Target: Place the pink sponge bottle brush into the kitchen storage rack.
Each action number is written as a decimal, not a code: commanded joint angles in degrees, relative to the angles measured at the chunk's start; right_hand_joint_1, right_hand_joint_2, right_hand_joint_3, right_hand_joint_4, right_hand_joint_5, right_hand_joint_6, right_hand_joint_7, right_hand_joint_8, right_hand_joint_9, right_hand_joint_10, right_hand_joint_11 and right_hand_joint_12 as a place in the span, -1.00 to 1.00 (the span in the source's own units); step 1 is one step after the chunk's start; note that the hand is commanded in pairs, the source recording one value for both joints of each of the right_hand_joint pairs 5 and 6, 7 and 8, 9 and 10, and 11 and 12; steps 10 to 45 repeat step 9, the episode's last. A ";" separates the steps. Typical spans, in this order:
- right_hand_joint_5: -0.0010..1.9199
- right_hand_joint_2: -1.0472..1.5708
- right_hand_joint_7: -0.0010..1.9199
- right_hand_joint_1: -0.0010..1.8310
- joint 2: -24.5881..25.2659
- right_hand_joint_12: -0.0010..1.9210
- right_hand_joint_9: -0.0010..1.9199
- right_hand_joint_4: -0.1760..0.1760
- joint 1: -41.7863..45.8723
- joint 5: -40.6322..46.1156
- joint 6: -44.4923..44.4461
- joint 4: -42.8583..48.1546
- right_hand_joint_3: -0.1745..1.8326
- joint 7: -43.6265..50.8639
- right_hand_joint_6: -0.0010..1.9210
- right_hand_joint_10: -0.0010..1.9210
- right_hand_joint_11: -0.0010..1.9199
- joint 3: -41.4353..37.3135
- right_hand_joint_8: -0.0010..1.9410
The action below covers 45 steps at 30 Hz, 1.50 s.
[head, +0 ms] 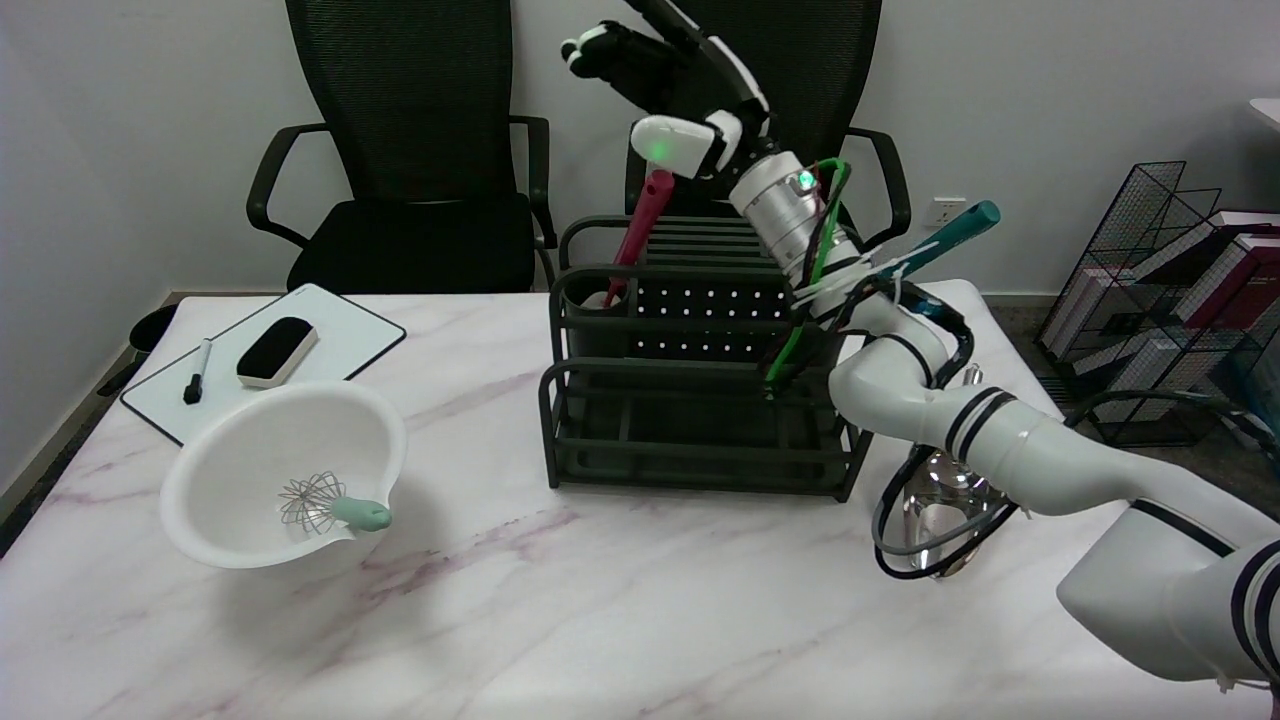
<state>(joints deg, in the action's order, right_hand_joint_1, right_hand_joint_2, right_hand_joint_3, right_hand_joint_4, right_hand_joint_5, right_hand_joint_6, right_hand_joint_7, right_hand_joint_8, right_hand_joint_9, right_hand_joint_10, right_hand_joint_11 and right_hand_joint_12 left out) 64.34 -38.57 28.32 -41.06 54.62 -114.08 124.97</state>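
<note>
nearest the camera, well below and left of the hand, a white bowl [270, 470] sits on the marble table [600, 610] with a whisk [330, 505] inside it, the whisk's pale green handle resting against the bowl's rim. low and right of the hand, a shiny metal object [940, 510] stands on the table, partly hidden by the arm [1000, 440] and a loop of cable. farther back on the left lies a whiteboard [330, 345], carrying a black eraser [277, 351] and a marker [197, 371].

directly below the hand stands the dark rack [690, 420], an open front tier and a taller back tier with a perforated panel. the brush [635, 235] is in the rack's back left compartment, its lower end down inside, where the sponge cannot be made out. its pink handle leans up and to the right, the top ending just below the hand and apart from it.

the right hand [680, 100] hangs above the rack's back edge with its fingers spread and nothing between them; one fingertip [585, 52] points up and left, another [670, 145] glows green just above the handle's top. a teal handle [950, 232] sticks up to the right of the wrist, behind the arm.

behind the hand stand two black chairs [400, 150] against a white wall. far right, a wire basket [1170, 290] holds books.
</note>
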 commanded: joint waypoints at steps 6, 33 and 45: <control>0.17 -0.03 0.60 0.34 -8.46 0.07 0.56 0.00 30.25 -4.76 -3.72 26.02 0.28 12.90 0.17 0.56 0.07 -32.62 0.59; 0.58 0.30 1.00 0.25 -7.83 0.46 0.88 0.00 32.78 -0.48 -3.22 28.16 -0.02 16.48 0.58 0.88 0.46 -29.23 0.98; 0.58 0.30 1.00 0.25 -7.83 0.46 0.88 0.00 32.78 -0.48 -3.22 28.16 -0.02 16.48 0.58 0.88 0.46 -29.23 0.98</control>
